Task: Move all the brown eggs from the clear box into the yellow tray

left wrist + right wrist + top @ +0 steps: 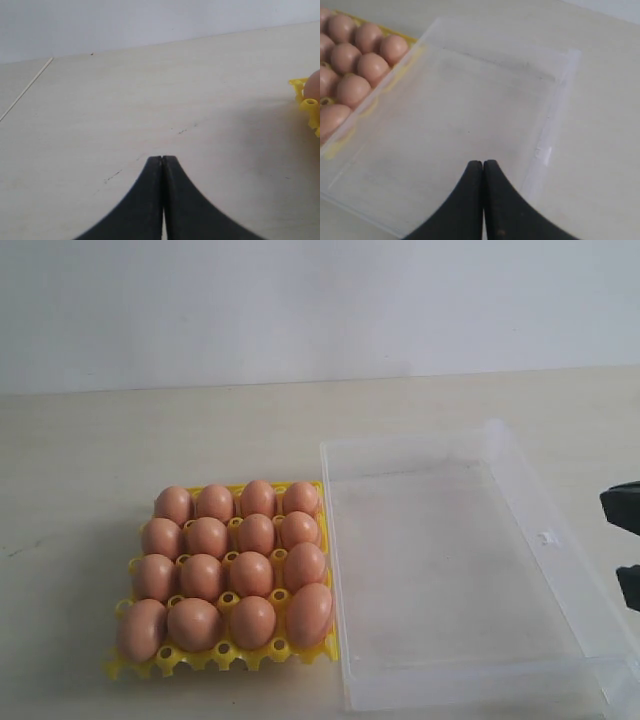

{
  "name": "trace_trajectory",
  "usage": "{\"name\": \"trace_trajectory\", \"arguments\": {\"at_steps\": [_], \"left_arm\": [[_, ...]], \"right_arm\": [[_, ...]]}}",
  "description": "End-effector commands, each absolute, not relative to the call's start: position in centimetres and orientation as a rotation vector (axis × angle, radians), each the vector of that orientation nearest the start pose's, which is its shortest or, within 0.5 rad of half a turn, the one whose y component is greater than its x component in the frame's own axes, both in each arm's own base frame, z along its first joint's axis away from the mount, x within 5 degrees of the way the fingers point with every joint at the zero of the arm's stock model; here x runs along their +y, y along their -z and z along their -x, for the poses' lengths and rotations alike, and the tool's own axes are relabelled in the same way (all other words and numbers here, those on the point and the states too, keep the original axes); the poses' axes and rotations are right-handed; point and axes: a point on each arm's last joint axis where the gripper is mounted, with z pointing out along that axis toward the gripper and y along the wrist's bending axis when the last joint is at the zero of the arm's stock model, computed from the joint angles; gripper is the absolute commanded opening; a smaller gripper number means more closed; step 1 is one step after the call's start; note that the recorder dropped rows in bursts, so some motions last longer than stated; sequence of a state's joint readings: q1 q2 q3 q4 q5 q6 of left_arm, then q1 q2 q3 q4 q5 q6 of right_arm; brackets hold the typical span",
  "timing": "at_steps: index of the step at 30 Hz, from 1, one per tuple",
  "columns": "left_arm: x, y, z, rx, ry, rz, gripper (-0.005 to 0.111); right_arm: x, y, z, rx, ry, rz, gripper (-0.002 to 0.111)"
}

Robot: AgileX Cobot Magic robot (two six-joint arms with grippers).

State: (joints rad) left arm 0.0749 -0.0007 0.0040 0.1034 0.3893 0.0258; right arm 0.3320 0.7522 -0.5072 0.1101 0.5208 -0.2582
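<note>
Several brown eggs [228,560] fill every cup I can see in the yellow tray [215,655], left of centre in the exterior view. To its right, touching it, lies the clear box [440,560], with no egg in it. My right gripper [483,162] is shut on nothing and hovers over the near part of the clear box [460,110]; the eggs [370,67] and the tray's rim [412,39] show beyond it. My left gripper [162,158] is shut and empty above bare table, with a corner of the tray [306,97] and one egg [314,85] off to one side.
Two dark parts of the right arm [622,508] poke in at the exterior view's right edge, beside the box's latch tab [547,537]. The pale tabletop [120,440] runs back to a white wall [300,300]. A thin seam [27,87] crosses the table in the left wrist view.
</note>
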Motion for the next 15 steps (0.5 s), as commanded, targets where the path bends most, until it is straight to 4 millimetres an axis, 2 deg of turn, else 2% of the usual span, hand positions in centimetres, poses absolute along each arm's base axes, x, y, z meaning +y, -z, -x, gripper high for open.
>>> {"name": "trace_trajectory", "arguments": {"at_steps": [1, 4, 8, 12, 15], "left_arm": [[0.7, -17.9, -5.2, 1.865, -0.165, -0.018, 0.0], [0.7, -17.9, -5.2, 1.865, -0.165, -0.018, 0.0], [0.7, -17.9, -5.2, 1.865, -0.165, -0.018, 0.0], [0.7, -17.9, -5.2, 1.865, -0.165, -0.018, 0.0], [0.7, -17.9, -5.2, 1.865, -0.165, -0.018, 0.0]], "right_arm": [[4.0, -27.2, -13.7, 2.089, 0.056, 0.652, 0.0], [3.4, -28.3, -12.9, 1.992, 0.131, 0.658, 0.0], [1.4, -29.4, -10.3, 1.956, 0.223, 0.573, 0.0], [-0.2, -29.3, -7.6, 2.001, 0.275, 0.424, 0.0], [-0.8, -28.3, -6.6, 1.951, 0.315, 0.339, 0.0]]}}
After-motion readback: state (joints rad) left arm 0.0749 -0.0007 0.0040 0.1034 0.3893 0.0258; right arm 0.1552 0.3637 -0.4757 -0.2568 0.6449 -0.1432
